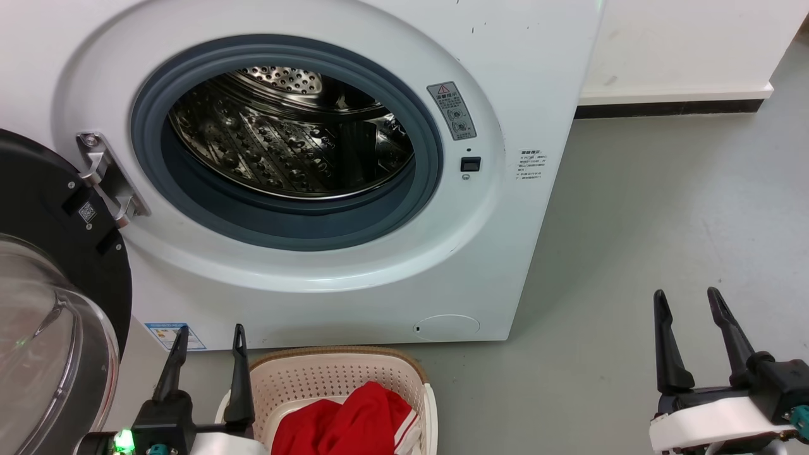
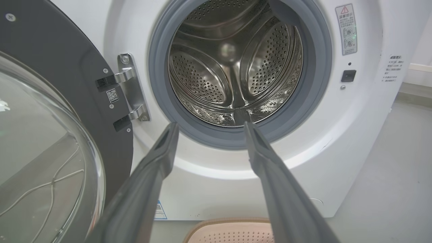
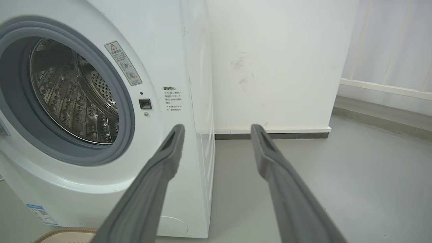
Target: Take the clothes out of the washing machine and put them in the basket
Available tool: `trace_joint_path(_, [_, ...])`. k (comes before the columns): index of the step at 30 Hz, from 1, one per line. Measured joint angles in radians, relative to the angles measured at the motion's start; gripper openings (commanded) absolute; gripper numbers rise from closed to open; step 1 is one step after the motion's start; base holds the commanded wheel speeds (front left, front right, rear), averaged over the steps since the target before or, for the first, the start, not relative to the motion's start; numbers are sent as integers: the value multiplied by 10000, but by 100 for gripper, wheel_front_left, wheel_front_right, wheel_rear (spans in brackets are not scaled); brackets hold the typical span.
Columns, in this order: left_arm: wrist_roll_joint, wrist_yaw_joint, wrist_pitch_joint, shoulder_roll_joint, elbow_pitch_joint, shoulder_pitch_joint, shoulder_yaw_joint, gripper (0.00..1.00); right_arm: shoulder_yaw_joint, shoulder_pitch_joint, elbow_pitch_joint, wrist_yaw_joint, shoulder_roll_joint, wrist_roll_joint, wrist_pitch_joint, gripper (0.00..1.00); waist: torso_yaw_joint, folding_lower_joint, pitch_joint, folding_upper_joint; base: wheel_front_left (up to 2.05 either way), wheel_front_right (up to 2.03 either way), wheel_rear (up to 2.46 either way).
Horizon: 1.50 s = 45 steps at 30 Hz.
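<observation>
Left end effector: released, fingers apart, holding nothing, just beside basket. Right end effector: released, above floor. Clothes: red, lying in basket. Washing machine: behind basket, door open.

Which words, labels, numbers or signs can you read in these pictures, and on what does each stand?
Grey sticker on the large white front-loading washing machine: a red warning triangle; characters too small to read.
Printed notice right of it: Chinese print, too blurred to quote.
QR-code sticker on the black-framed glass door: no legible text.
Blue label at the machine's base: too small.
</observation>
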Motion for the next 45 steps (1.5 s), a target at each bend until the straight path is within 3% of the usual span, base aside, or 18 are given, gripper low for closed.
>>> trace_joint_path(1, [-88, 0, 0, -10, -31, 0, 10, 100, 2, 0, 2, 0, 0, -4, 0, 100, 1, 0, -5, 0, 0, 0, 0])
trace_joint_path(2, [-140, 0, 0, -17, -56, 2, 15, 0, 2, 1, 15, 0, 0, -4, 0, 0, 4, 1, -6, 0, 0, 0, 0])
trace_joint_path(7, [-238, -21, 105, -98, 422, 79, 21, 0, 13, 115, 441, 2, 35, 73, 73, 0, 9, 2, -11, 0, 0, 0, 0])
trace_joint_path(9, [-1047, -61, 364, -105, 616, 48, 102, 0, 12, 141, 531, 2, 36, 863, 255, 0, 25, 2, -20, 0, 0, 0, 0])
trace_joint_path(22, [-3674, -295, 920, -111, 828, -226, 173, 0, -4, -37, 755, 0, 33, 3411, 821, 0, 75, 2, -45, 0, 0, 0, 0])
trace_joint_path(45, [-7434, -646, 1766, -117, 1231, -718, 364, 0, -56, -379, 1085, 0, 10, 7062, 1685, 0, 163, 2, -90, 0, 0, 0, 0])
